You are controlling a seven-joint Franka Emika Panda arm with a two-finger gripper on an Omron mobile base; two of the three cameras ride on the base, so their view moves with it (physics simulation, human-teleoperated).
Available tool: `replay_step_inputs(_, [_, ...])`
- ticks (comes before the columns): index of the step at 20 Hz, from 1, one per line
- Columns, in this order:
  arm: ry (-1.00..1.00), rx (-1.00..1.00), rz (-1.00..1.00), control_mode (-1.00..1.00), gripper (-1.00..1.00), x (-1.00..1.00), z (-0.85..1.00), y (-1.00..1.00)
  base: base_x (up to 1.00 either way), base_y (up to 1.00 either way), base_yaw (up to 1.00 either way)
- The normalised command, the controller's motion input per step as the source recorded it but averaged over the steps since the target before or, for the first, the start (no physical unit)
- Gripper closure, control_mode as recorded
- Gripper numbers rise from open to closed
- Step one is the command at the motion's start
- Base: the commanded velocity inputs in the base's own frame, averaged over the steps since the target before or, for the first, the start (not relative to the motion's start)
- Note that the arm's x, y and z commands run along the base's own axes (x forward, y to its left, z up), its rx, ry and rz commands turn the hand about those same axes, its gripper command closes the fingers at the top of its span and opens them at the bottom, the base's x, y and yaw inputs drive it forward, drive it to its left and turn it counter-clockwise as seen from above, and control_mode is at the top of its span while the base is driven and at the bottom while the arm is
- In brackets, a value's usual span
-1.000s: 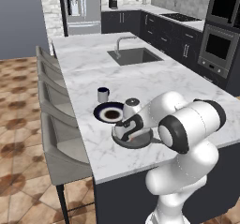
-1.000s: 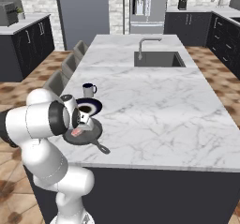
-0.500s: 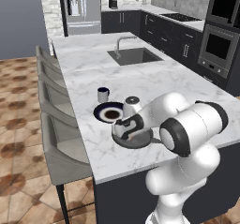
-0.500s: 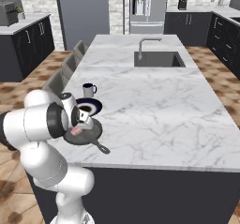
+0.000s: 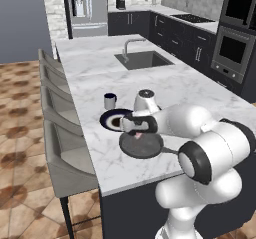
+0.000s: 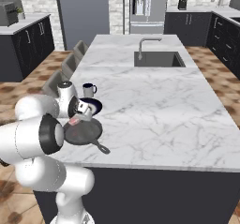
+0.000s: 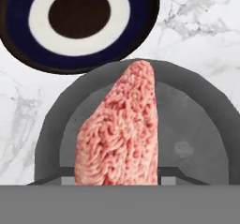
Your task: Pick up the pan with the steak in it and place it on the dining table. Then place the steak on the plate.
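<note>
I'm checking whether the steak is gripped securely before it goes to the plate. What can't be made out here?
- Hand view: the fingertips show on either side of the steak; its lower end is hidden by the gripper's grey band.
- Left base view: the gripper covers part of the pan and plate.
- Right base view: steak too small to judge.

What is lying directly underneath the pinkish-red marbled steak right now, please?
The pinkish-red marbled steak hangs over the dark round frying pan; the steak hides the pan floor beneath it.
</note>
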Motion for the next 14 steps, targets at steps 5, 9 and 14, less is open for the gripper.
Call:
replay_step_inputs(5, [0.0,0.02,-0.05,-1.0,1.0,0.38,0.42,0.07,0.0,0.0,0.0])
replay_step_inputs(9, [0.02,0.0,-0.05,-1.0,1.0,0.79,0.07,0.22,0.0,0.0,0.0])
replay_step_inputs(14, [0.05,0.0,-0.05,-1.0,1.0,0.85,0.0,0.25,0.0,0.0,0.0])
